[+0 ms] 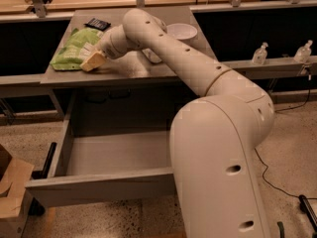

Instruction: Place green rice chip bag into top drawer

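Grey and flat-topped, the counter (130, 71) stands before a pale wooden ledge on a speckled stone floor (292, 133). On the counter's left part lies a soft, crinkled, light green rice chip bag (73, 49) with a white label panel, flat on the surface. At the counter's back edge, just behind the bag, sits a small flat black packet (97, 24); a round white bowl (181, 31) rests at the counter's back right.

A thick cream robot arm (198, 68) reaches across the counter from its right front. Its tan-tipped claw (93, 61) sits low over the counter, touching the bag's right edge; it is closed, but whether it is gripping the bag cannot be told.

Below the counter's front, the wide, shallow grey top drawer (99, 186) is pulled out, its inside bare. Left of the counter's base stands a brown cardboard box (12, 182). Right of the counter, two clear plastic bottles (260, 54) stand on a low shelf, and a black cable (275, 178) trails over the floor.
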Controlling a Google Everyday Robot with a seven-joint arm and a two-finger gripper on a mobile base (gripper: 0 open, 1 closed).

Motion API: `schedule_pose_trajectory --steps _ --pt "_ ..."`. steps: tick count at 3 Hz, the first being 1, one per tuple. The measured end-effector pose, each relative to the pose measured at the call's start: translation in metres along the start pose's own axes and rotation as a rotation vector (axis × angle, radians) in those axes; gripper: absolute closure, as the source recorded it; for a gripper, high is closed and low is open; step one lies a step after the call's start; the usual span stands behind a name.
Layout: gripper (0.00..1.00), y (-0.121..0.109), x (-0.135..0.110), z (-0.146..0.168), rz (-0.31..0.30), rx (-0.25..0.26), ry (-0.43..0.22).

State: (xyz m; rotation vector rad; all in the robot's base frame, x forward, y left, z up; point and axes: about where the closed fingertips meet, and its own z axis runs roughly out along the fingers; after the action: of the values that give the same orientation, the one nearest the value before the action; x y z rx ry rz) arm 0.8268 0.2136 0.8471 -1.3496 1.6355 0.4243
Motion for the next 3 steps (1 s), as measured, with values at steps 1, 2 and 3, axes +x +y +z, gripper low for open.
schedule_pose_trajectory --steps 1,2,3 --pt "1.0 0.0001 0.0 0.0001 0.0 0.0 0.0" --pt "0.82 0.0 -0.0004 0.0 0.0 0.0 0.0" --pt "0.59 0.0 -0.0004 0.0 0.0 0.0 0.0"
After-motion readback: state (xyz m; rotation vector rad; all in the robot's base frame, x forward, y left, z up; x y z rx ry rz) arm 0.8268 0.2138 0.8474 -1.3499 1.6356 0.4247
